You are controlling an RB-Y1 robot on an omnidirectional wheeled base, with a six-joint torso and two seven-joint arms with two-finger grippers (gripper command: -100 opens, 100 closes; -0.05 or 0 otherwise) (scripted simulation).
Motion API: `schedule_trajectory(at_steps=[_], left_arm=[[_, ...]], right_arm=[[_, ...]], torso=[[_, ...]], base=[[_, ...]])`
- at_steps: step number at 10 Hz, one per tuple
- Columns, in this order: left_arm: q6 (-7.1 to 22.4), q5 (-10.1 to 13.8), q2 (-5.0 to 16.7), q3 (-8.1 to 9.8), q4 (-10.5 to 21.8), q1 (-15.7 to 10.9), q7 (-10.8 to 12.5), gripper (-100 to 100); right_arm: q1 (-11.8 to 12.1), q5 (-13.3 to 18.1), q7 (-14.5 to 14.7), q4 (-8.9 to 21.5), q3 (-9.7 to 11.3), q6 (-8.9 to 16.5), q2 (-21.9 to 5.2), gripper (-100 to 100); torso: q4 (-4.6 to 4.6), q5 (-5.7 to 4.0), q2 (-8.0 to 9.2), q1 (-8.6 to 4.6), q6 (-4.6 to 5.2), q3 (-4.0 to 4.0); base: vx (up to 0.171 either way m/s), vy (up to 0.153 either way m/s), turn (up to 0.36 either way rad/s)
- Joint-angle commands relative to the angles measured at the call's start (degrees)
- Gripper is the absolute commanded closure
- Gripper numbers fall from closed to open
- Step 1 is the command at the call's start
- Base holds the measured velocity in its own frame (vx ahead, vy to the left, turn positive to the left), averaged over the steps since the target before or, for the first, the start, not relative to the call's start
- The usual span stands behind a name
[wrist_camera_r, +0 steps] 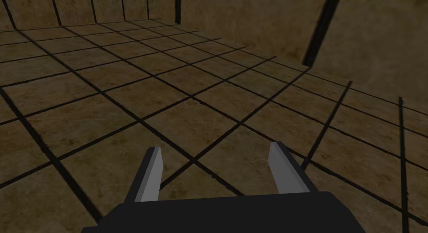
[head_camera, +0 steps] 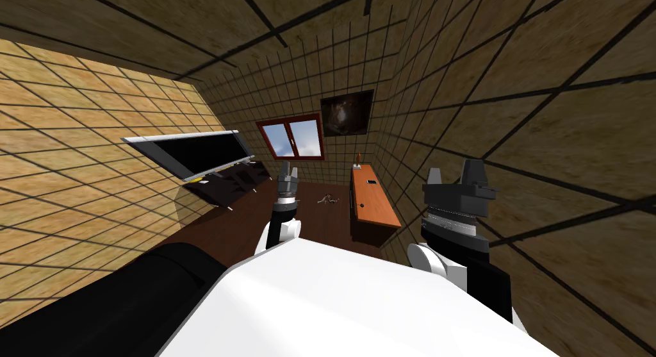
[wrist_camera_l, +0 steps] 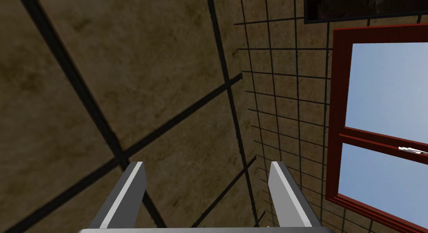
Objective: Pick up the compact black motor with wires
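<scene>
While both arms are held raised ahead of the chest, the left gripper [wrist_camera_l: 207,199] is seen with fingers spread apart, and the right gripper [wrist_camera_r: 217,174] is likewise held wide. A branch-like, twiggy object is spotted on the dark floor [head_camera: 320,220], between the left gripper and the orange table [head_camera: 373,202], well apart from both grippers.

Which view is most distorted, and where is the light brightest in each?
Head view: the wide lens splays the tiled walls toward the corners, and the window is the brightest spot. Left wrist view: dim tiled walls beside the bright window. Right wrist view: evenly dim, no glare.
</scene>
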Motion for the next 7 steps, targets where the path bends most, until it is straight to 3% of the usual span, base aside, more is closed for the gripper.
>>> schedule_trajectory(at_steps=[1,4,5,7], left_arm=[[0.00,0.00,0.00,0.00,0.00,0.00,0.00,0],[0.00,0.00,0.00,0.00,0.00,-0.01,0.00,0],[0.00,0.00,0.00,0.00,0.00,-0.01,0.00,0],[0.00,0.00,0.00,0.00,0.00,-0.01,0.00,0]], right_arm=[[0.33,0.51,0.25,0.98,0.02,0.33,-1.71,-100],[1.59,2.44,1.28,4.69,0.11,1.58,-5.58,-100],[1.59,2.44,1.28,4.69,0.11,1.58,-5.58,-100],[2.85,4.34,2.34,8.19,0.22,2.79,-8.07,-100]], torso=[[0.00,0.00,0.00,0.00,0.00,0.00],[0.01,-0.01,0.08,-0.03,-0.02,0.05],[0.02,-0.01,0.10,-0.06,-0.02,0.06],[0.01,-0.01,0.08,-0.03,-0.02,0.04]], base=[[-0.008,0.001,0.089],[-0.023,-0.006,0.182],[-0.020,-0.012,0.062],[-0.026,-0.004,0.253]])
